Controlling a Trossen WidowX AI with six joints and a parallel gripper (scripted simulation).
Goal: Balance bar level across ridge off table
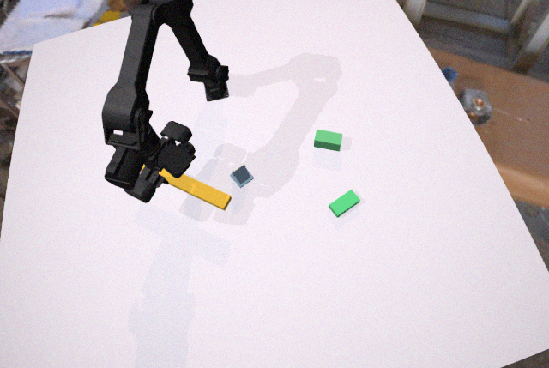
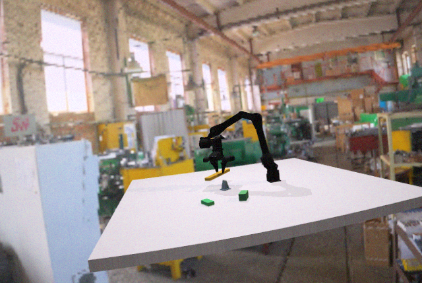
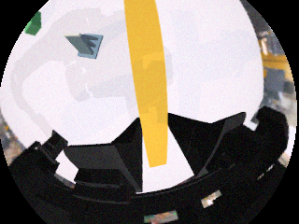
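Observation:
A long yellow bar [image 1: 199, 190] [image 2: 211, 176] [image 3: 147, 61] hangs above the white table [image 1: 354, 288] [image 2: 170, 228]. My gripper [image 1: 158, 173] [image 2: 220, 172] [image 3: 152, 119] is shut on the bar, with a finger on each side of it. In the wrist view a long part of the bar reaches up out of the frame, and a short end shows between the fingers. The blue-grey ridge [image 1: 242, 175] [image 2: 225, 185] [image 3: 86, 45] stands on the table, apart from the bar and off to one side of it. The fingertips are partly hidden in the top view.
A thick green block [image 1: 327, 140] [image 2: 243, 195] and a flatter green block [image 1: 344, 202] [image 2: 207, 202] lie on the table beyond the ridge, on the side away from the gripper in the top view. Part of a green block [image 3: 34, 23] shows at the wrist view's upper left.

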